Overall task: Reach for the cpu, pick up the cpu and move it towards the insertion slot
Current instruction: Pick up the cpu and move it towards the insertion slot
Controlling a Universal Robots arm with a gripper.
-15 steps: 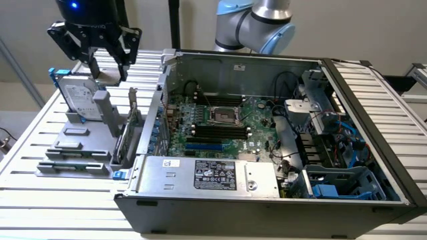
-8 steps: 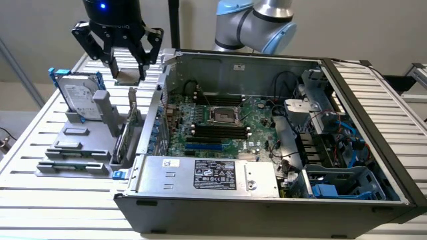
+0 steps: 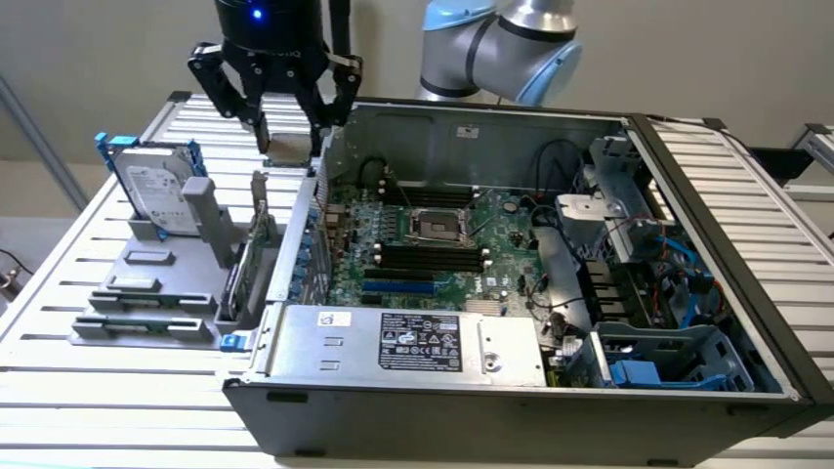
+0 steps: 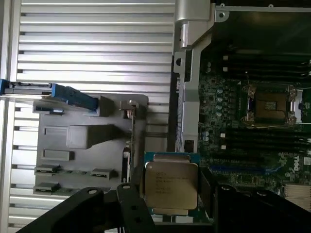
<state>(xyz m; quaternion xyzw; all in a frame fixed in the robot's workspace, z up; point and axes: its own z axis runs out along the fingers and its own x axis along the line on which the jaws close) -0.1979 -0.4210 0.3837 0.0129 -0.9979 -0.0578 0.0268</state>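
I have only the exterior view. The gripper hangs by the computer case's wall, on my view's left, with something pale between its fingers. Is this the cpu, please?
Observer: Yes. In the wrist view the gripper is shut on the cpu, with black fingers on two opposite sides of it.
Operator: Which face of it is turned to the wrist?
Observer: The silver metal top, with lines of print on it, faces the wrist camera.
Operator: Is it over the insertion slot?
Observer: No. The insertion slot lies apart from it on the motherboard; the cpu is seen against the case wall.
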